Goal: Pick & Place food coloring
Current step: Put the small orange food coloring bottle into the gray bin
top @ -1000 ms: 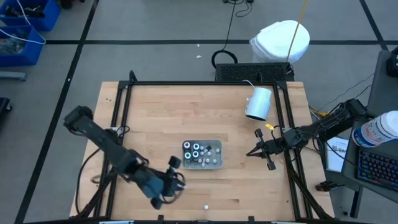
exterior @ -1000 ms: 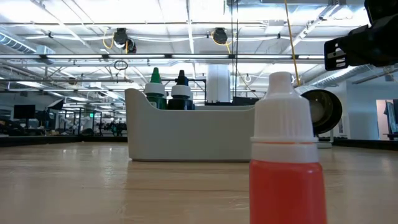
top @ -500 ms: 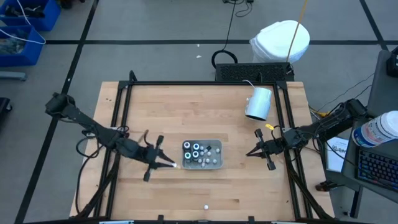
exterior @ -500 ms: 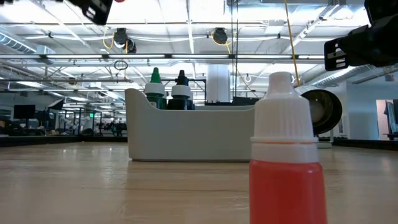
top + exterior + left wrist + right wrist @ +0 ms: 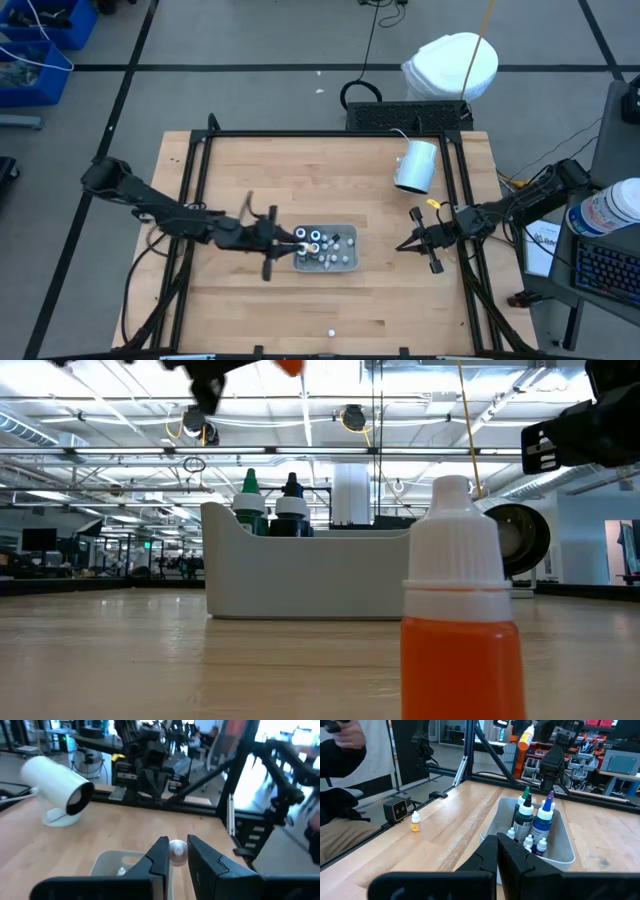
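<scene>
one orange bottle [image 5: 525, 738] in left gripper [image 5: 297, 238] above tray [image 5: 345, 262].

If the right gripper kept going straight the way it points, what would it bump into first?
Probably nothing on the table, not even the grey tray of food coloring bottles; the shut right gripper points almost level, over the top of its near wall, though depth is uncertain.

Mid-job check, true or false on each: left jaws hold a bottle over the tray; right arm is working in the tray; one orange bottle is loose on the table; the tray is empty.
1. The left gripper holds a bottle above the tray. True.
2. The right gripper is inside the tray. False: it waits right of it, jaws shut.
3. An orange bottle stands loose on the table. True.
4. The tray is empty. False: several bottles stand in it.
</scene>
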